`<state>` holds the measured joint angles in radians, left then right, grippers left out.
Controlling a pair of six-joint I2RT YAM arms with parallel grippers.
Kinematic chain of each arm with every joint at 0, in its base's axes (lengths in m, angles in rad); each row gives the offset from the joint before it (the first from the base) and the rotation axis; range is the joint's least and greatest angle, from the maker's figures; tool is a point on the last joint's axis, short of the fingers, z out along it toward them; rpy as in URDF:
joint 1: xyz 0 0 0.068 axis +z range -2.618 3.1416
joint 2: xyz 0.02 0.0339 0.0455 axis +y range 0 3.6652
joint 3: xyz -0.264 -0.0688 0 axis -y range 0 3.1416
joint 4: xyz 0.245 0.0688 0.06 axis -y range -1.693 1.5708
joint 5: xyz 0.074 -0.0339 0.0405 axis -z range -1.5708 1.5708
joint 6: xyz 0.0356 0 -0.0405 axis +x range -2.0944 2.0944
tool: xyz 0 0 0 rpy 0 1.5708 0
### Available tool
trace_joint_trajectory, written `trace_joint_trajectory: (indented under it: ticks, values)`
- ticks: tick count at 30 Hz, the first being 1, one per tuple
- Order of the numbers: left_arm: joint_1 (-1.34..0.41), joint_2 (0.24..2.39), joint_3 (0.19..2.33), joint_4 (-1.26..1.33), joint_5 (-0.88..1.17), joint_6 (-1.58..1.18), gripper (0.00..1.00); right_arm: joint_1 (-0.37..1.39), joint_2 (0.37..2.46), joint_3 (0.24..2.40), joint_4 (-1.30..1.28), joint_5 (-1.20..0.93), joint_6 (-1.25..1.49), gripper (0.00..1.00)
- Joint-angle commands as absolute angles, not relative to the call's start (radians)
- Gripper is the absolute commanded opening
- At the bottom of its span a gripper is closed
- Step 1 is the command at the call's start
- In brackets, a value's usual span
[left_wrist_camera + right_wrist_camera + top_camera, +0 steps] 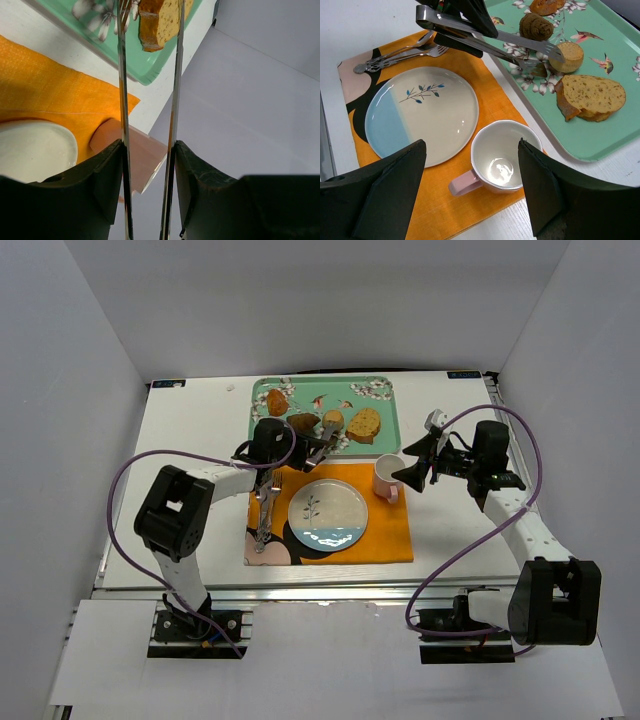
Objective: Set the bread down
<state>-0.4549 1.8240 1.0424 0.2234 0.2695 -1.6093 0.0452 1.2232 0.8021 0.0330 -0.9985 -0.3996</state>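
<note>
The left gripper (290,450) is clamped on a pair of long steel tongs (490,37), whose arms run between its black fingers (107,175) in the left wrist view. The tong tips reach onto the mint-green tray printed with birds and flowers (620,45). There they meet the edge of the small round golden-tan bun (570,56), which sits on the tray between a dark brown ridged piece of bread (536,26) and a large tan slice (592,95). Whether the tips actually pinch the bun cannot be made out. In the left wrist view a crusted piece of bread shows between the tong arms, cut off by the top edge.

The right gripper (470,145) hangs with its jaws spread wide above the pale pink cup (502,155). The cup stands just beside the cream-and-blue round plate (420,115) on the orange placemat (495,100). A steel fork and spoon (400,55) lie along the mat's left side.
</note>
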Motion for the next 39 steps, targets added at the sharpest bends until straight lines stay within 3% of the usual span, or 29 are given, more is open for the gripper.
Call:
trace_joint_trajectory:
  ticks: [1, 29, 31, 36, 39]
  values:
    - [-0.46, 1.818, 1.074, 0.267, 0.272, -1.617, 0.54, 0.038, 1.201, 0.793, 0.074, -1.02, -0.396, 0.78]
    - [-0.451, 1.884, 1.055, 0.342, 0.27, -1.628, 0.52, 0.032, 1.204, 0.802, 0.072, -1.025, -0.399, 0.78]
    - [-0.448, 1.881, 1.052, 0.35, 0.268, -1.629, 0.49, 0.032, 1.204, 0.801, 0.071, -1.026, -0.399, 0.78]
    - [-0.448, 1.856, 1.039, 0.383, 0.284, -1.628, 0.19, 0.029, 1.203, 0.804, 0.068, -1.026, -0.402, 0.78]
    - [-0.448, 1.819, 1.051, 0.361, 0.299, -1.591, 0.11, 0.026, 1.2, 0.804, 0.06, -1.026, -0.405, 0.78]
